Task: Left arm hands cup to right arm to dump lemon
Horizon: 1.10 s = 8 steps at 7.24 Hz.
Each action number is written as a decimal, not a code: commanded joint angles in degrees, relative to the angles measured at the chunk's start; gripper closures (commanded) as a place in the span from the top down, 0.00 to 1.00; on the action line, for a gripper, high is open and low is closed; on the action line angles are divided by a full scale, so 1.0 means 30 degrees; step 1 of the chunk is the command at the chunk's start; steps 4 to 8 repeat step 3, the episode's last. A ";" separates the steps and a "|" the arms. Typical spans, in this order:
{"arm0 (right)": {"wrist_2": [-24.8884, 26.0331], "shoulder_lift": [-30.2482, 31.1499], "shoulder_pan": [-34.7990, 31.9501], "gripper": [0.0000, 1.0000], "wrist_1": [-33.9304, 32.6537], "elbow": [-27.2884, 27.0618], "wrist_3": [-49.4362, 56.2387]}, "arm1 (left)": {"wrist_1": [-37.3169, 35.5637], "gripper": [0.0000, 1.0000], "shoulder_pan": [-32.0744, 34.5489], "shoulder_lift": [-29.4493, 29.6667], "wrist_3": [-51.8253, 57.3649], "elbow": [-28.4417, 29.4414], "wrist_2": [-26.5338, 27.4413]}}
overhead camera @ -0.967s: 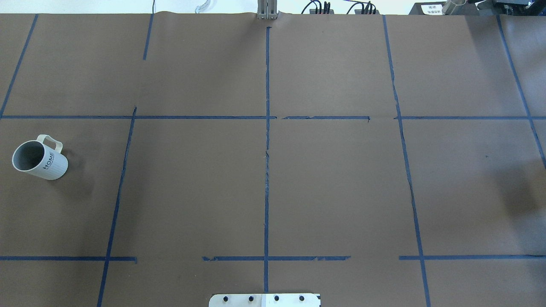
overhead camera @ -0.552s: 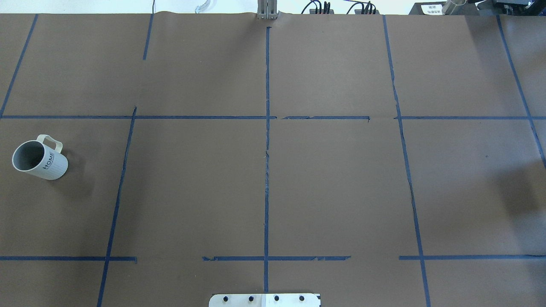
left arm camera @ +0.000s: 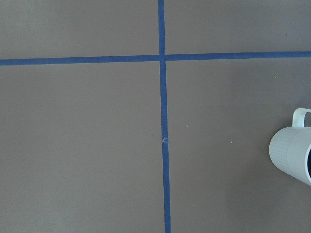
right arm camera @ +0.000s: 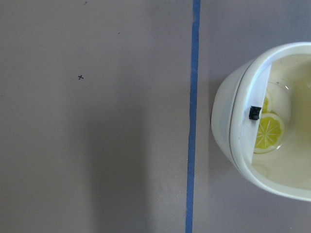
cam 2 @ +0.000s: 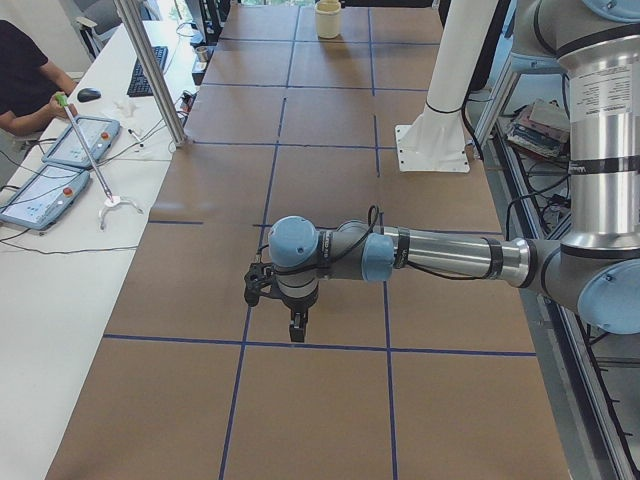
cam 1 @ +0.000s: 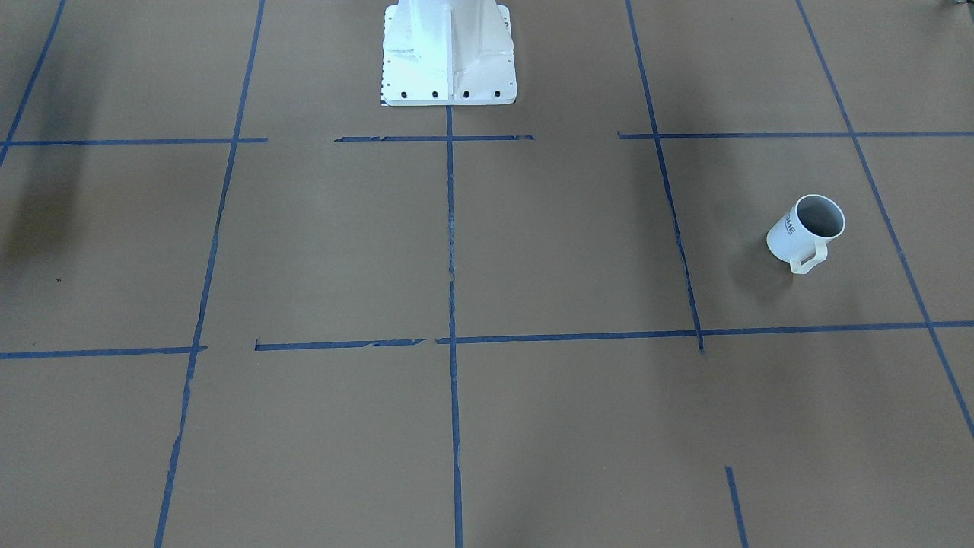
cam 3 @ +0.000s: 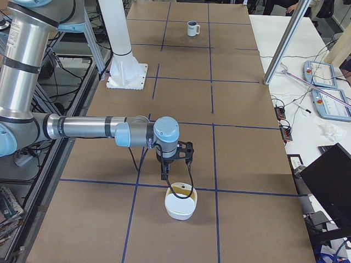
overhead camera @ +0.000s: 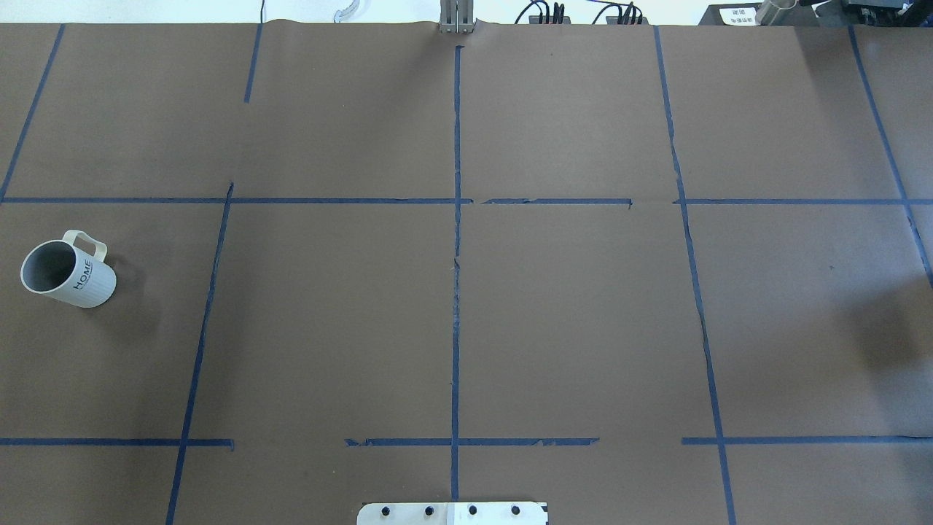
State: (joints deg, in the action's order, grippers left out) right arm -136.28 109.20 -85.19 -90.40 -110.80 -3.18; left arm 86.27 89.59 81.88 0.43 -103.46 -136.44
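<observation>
Well, count with me. You have one cup (overhead camera: pixel 69 273): white, "HOME" on its side, upright on the brown table (overhead camera: pixel 568 321), handle turned away from the robot's base (cam 1: pixel 449 53). It stands free, nothing touching it, and no view looks down to its bottom. Your left wrist camera catches the cup (left arm camera: pixel 293 156) at the right edge of its picture, so it sits off to one side of the left claw (cam 2: pixel 296 328), not under it. From the right claw (cam 3: pixel 166 171) the cup (cam 3: pixel 192 28) is well apart, at the table's far end.

One bowl (cam 3: pixel 180 205), white, lies just beside the right claw, on its side toward the near table end. Two lemon slices (right arm camera: pixel 268 132) lie in it, one partly covered; only the right wrist camera shows them plainly.

You have two arms, a left arm (cam 2: pixel 440 255) and a right arm (cam 3: pixel 82 127), and two claws, each hanging fingers-down over the table. Both claws show only in the end views, so you cannot tell how far either is parted, but neither grips anything.

The overhead and front views give you only the cup and base on the table. The left-end view adds one person (cam 2: pixel 20 75) and two tablets (cam 2: pixel 85 140) on a side bench (cam 2: pixel 60 290).
</observation>
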 commanded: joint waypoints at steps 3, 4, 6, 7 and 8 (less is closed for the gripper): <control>0.0659 -0.0712 -0.0782 1.00 -0.4522 -0.1534 0.3077 | 0.0012 1.00 -0.0011 0.0127 0.0004 -0.0114 -0.0486; 0.0659 -0.0712 -0.0782 1.00 -0.4522 -0.1534 0.3077 | 0.0012 1.00 -0.0011 0.0127 0.0004 -0.0114 -0.0486; 0.0659 -0.0712 -0.0782 1.00 -0.4522 -0.1534 0.3077 | 0.0012 1.00 -0.0011 0.0127 0.0004 -0.0114 -0.0486; 0.0659 -0.0712 -0.0782 1.00 -0.4522 -0.1534 0.3077 | 0.0012 1.00 -0.0011 0.0127 0.0004 -0.0114 -0.0486; 0.0659 -0.0712 -0.0782 1.00 -0.4522 -0.1534 0.3077 | 0.0012 1.00 -0.0011 0.0127 0.0004 -0.0114 -0.0486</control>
